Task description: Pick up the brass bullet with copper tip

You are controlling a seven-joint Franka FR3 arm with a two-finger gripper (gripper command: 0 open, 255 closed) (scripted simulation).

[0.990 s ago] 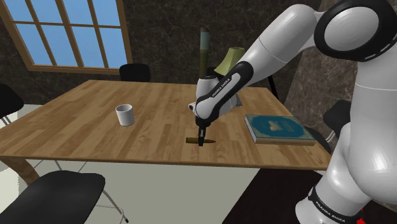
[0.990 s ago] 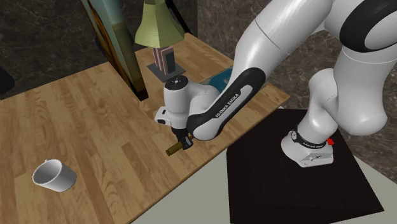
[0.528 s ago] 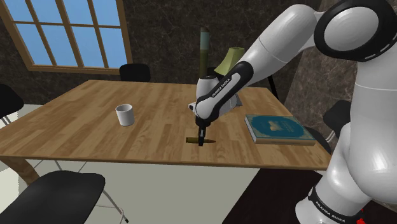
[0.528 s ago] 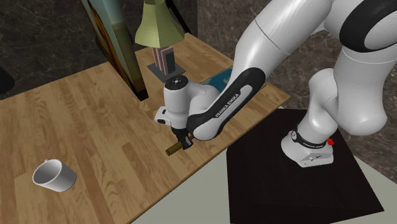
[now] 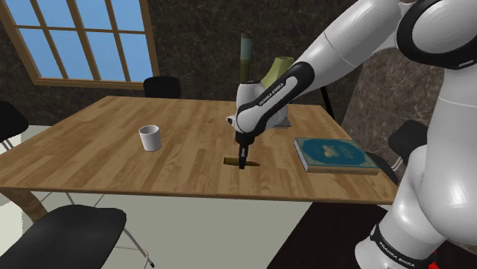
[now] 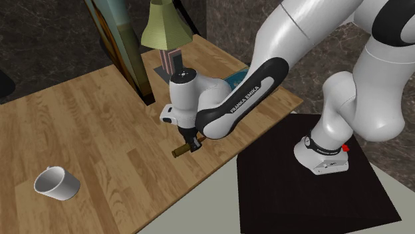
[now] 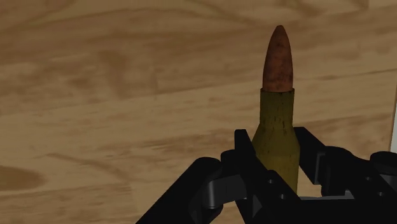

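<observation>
Fingers (image 7: 243, 149) tight around brass bullet (image 7: 278, 133), copper tip (image 7: 278, 60) clear at the wrist, white mug (image 5: 150, 137) from the shoulder.

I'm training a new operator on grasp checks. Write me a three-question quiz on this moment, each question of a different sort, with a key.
1. True or false: the hand is shut on the bullet.
2. The bullet's tip is: A) silver, B) reddish-brown, C) blue.
3. In the shoulder view, what stands on the table toward that view's left of the hand?
Key: 1 true; 2 B; 3 the white mug.
</observation>
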